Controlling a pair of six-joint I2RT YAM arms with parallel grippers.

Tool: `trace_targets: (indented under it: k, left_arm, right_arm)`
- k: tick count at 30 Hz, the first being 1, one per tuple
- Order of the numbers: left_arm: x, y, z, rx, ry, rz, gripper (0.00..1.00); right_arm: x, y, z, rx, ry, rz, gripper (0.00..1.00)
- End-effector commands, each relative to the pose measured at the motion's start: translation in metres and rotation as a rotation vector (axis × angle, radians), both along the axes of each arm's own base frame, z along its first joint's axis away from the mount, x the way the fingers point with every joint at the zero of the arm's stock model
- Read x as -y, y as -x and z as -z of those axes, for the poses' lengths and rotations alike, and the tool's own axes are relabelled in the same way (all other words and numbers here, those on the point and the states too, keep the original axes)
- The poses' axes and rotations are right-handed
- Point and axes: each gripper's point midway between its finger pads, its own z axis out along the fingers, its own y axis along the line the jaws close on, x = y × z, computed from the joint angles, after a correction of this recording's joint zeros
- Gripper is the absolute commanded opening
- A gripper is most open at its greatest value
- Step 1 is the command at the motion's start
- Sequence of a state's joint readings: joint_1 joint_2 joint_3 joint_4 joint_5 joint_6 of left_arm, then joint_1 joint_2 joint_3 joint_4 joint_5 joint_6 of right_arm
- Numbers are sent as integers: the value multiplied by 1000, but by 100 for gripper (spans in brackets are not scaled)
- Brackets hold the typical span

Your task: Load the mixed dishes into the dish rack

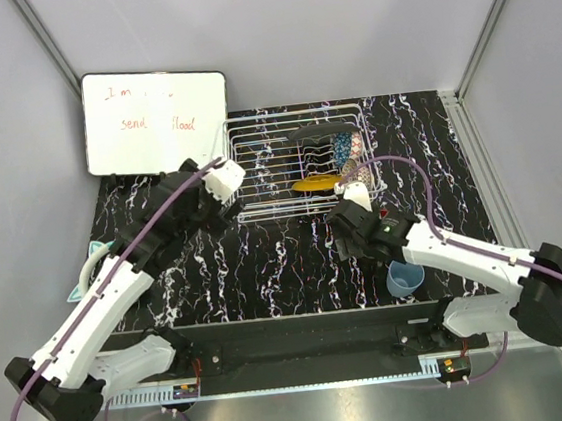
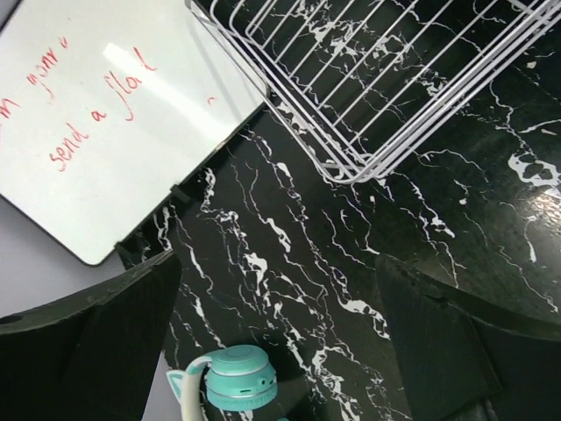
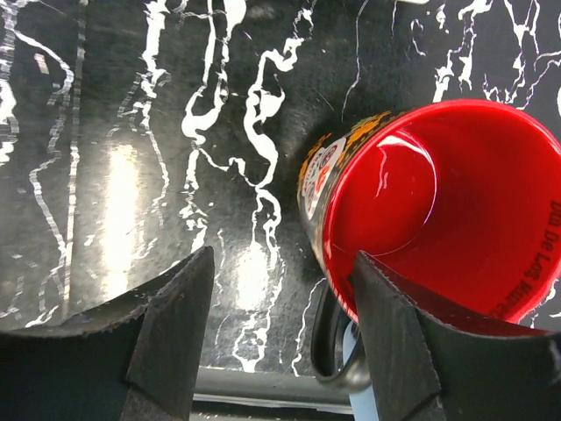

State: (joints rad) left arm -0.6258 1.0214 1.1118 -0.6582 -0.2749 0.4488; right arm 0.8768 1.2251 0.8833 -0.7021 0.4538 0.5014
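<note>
Just off the dish rack's (image 1: 267,172) near right corner sits the black mug (image 3: 438,210). The right gripper (image 3: 282,261) straddles its rim wall, jaws partly spread, not yet pinching. Glazed, rigid and breakable, it is probably slick, so grip the wall.

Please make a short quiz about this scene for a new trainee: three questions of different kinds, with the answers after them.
1. True or false: the light-blue cup stands on the table, outside the dish rack.
2. Which thing lies on the table in the left wrist view? A. teal headphones B. a sponge C. a fork
3. Fill in: the inside of the mug beside the right gripper is ___.
Key: 1 true; 2 A; 3 red.
</note>
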Motion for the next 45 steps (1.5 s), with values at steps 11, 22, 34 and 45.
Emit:
trace_targets:
  k: [11, 22, 34, 45]
  left_arm:
    - [-14, -62, 26, -79, 207, -182, 99]
    - [0, -129, 79, -219, 162, -233, 99]
    - [17, -150, 135, -313, 120, -179, 96]
    - [46, -109, 155, -353, 103, -68, 81]
  right_arm:
    - [-9, -5, 27, -41, 43, -1, 65]
    - [-23, 5, 29, -89, -44, -29, 23]
    - [-27, 26, 17, -131, -158, -56, 2]
    - [-53, 29, 0, -165, -213, -192, 2]
